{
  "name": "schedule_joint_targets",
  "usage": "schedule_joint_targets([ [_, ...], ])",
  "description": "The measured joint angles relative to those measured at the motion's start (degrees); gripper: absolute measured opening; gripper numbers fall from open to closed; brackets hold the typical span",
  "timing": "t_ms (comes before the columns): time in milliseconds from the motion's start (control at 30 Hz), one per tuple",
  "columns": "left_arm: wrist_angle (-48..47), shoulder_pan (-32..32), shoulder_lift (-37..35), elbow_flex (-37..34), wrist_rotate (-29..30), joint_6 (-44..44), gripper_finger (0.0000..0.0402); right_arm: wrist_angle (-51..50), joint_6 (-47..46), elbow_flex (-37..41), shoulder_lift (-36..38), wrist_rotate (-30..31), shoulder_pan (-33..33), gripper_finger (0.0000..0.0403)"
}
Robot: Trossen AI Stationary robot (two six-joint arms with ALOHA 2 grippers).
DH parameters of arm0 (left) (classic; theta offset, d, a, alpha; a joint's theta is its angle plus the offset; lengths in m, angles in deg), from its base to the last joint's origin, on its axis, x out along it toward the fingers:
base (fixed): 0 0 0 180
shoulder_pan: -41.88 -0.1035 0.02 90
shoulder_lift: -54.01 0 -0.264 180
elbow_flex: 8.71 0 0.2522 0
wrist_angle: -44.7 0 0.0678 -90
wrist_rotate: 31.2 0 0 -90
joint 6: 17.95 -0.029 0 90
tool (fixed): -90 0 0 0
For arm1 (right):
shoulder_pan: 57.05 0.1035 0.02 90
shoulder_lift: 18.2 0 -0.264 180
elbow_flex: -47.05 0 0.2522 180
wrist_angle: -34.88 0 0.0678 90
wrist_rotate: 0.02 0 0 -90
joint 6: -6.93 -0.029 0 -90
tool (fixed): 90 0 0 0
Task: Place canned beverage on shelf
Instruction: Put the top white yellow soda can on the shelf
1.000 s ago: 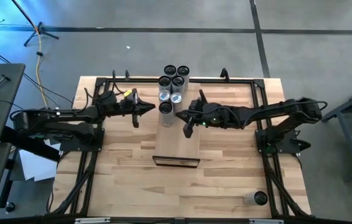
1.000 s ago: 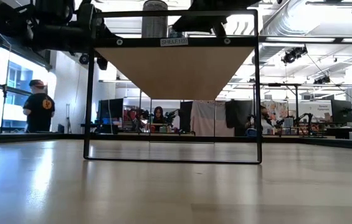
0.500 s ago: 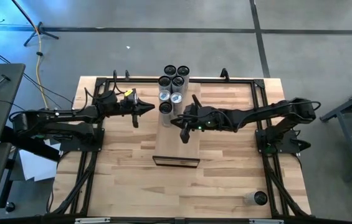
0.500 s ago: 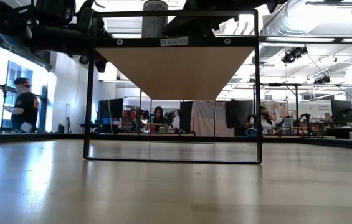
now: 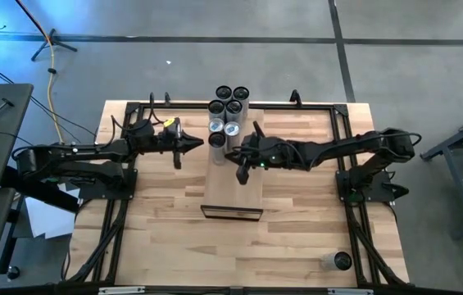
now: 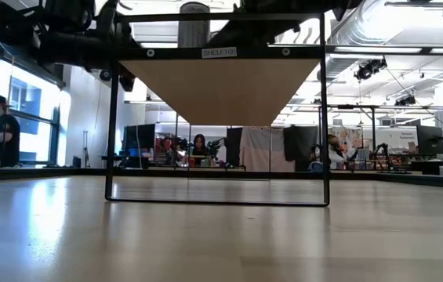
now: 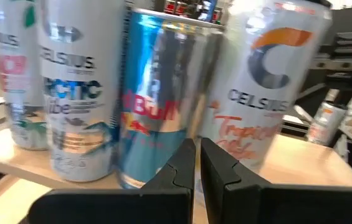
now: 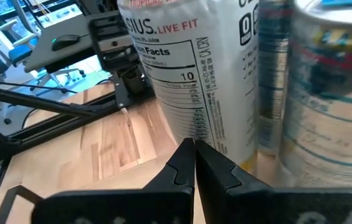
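The shelf (image 5: 232, 187) is a narrow pale board raised on a black frame (image 6: 323, 117) at the table's middle. Several cans (image 5: 227, 115) stand upright on their bases at its far end. My left gripper (image 5: 201, 142) is shut and level at the shelf's left side, pointing at a blue Red Bull can (image 7: 163, 93) that stands between two white Celsius cans (image 7: 76, 93) (image 7: 275, 81). My right gripper (image 5: 230, 156) is shut over the shelf. Its tips (image 8: 191, 152) are right at the lower side of a white Celsius can (image 8: 188, 68). My left gripper's shut fingertips (image 7: 185, 158) stand level just before the blue can's lower side (image 7: 157, 168); I cannot tell whether they touch it. My right gripper's shut fingertips (image 8: 185, 155) come level from the table's right at the white can's lower side (image 8: 207, 134); I cannot tell whether they touch it.
One more can (image 5: 342, 260) stands alone near the table's near right corner. A black frame of rails (image 5: 124, 205) runs round the butcher-block tabletop (image 5: 174, 238). The shelf's near half is bare. People stand in the room beyond the table.
My right gripper has gone toward the table's left edge, over the shelf and up to the nearest cans, staying shut.
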Motion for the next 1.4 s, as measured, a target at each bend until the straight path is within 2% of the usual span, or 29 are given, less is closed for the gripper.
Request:
schedule_joint_targets([
  [500, -0.1, 0.0, 0.0, 0.0, -1.2, 0.4, 0.0000, 2.5, -0.5, 0.1, 0.0, -0.5, -1.7, 0.0000],
  [767, -1.8, -0.1, 0.0, 0.0, -1.1, -1.0, 0.0000, 2.4, -2.9, 0.1, 0.0, -1.3, 0.6, 0.0000],
  [967, -1.2, -0.2, 0.0, 0.0, 1.5, -2.1, 0.0000, 9.3, -5.7, 0.0, -1.8, -0.6, 1.0, 0.0000],
  [1067, -1.6, -0.2, 0.0, 0.0, 1.3, -2.0, 0.0000, 9.3, -6.4, -2.3, -4.8, -1.0, 1.5, 0.0000],
  [1233, -2.4, -0.1, 0.0, -0.1, 1.2, -1.5, 0.0000, 6.0, -2.2, -8.1, -9.6, -0.2, 3.0, 0.0000],
  [1400, -4.4, -0.1, 0.0, -0.1, 1.1, -0.5, 0.0000, 1.6, -1.8, -13.0, -11.5, 5.8, 3.0, 0.0000],
])
